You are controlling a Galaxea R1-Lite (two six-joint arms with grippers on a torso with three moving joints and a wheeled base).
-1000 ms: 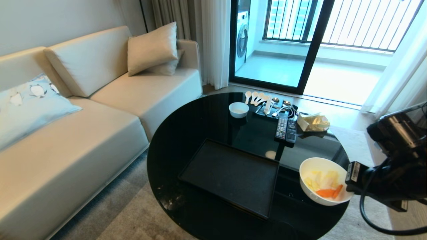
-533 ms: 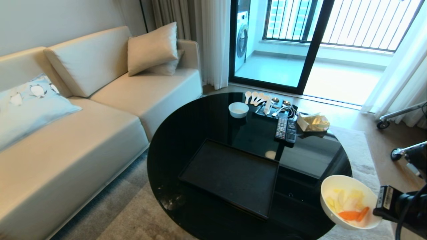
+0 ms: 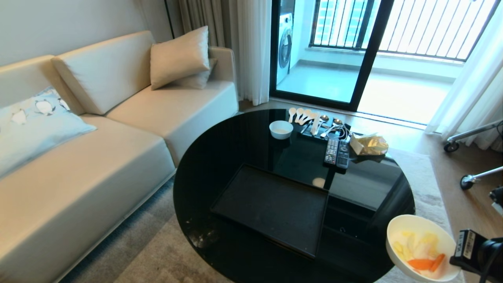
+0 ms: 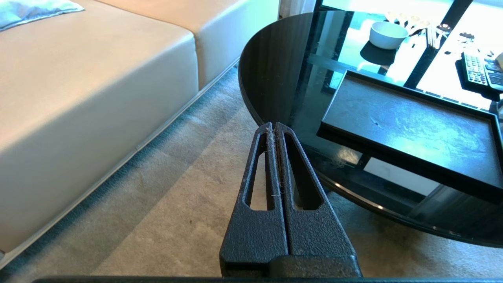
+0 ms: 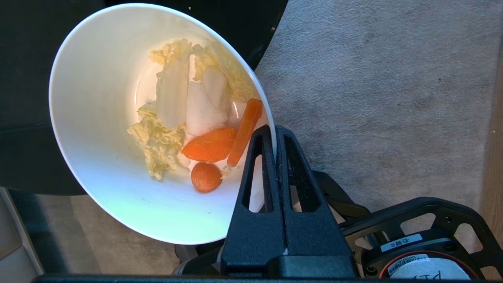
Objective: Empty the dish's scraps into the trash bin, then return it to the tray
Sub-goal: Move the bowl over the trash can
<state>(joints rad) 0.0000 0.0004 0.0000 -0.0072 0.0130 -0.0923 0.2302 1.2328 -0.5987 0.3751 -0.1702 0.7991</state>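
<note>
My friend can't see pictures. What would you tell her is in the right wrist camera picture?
The right pincer, black and shut, pinches the rim of a round, glossy white bowl holding pale yellow and white vegetable scraps with orange carrot pieces. The bowl hangs partly past the edge of a round black glass table, over grey carpet.

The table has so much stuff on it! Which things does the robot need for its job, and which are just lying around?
For the job:
- dish, pinched at the rim by the right gripper
- scraps inside it
- tray

Just lying around:
- small bowl
- spoons
- remotes
- sofa

No trash bin shows.
</note>
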